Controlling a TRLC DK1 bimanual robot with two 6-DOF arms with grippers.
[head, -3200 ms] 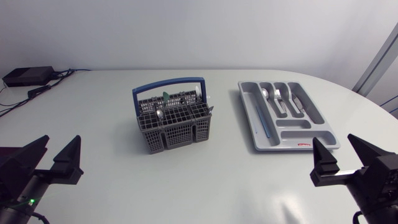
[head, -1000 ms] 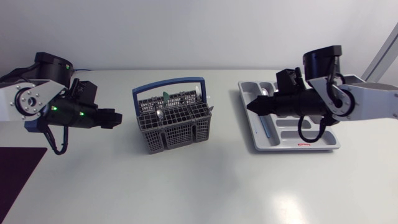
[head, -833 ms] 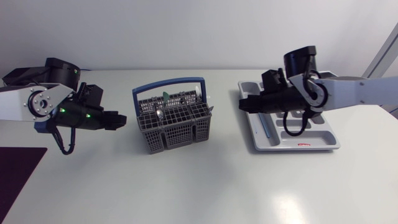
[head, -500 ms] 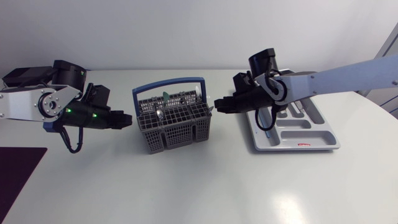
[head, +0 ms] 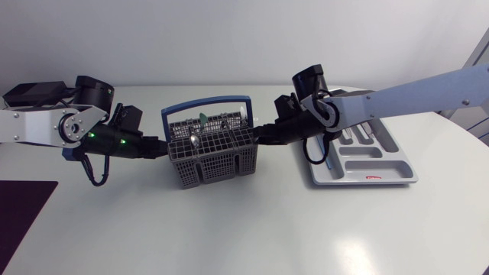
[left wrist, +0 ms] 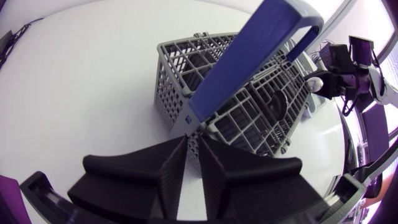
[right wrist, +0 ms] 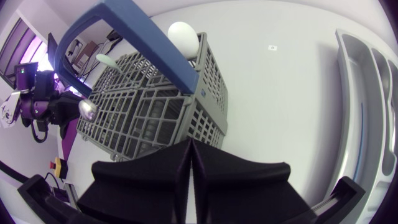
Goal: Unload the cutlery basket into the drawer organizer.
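From overhead, the cutlery basket [head: 212, 145] stands mid-bench, my left arm [head: 69, 126] at its left wall and my right arm [head: 382, 95] at its right. The drawer organizer [head: 361, 163] lies near, on the basket's right.

Left wrist: left jaws all but closed, empty, tips at the foot of the basket's blue handle [left wrist: 249, 56].

Right wrist: right jaws pressed together, empty, tips at the basket's wall.

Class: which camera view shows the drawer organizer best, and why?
Head view: much of the drawer organizer, lower compartments visible, right arm crossing the upper part. Right wrist view catches only one side; left wrist view, a small part behind the basket.
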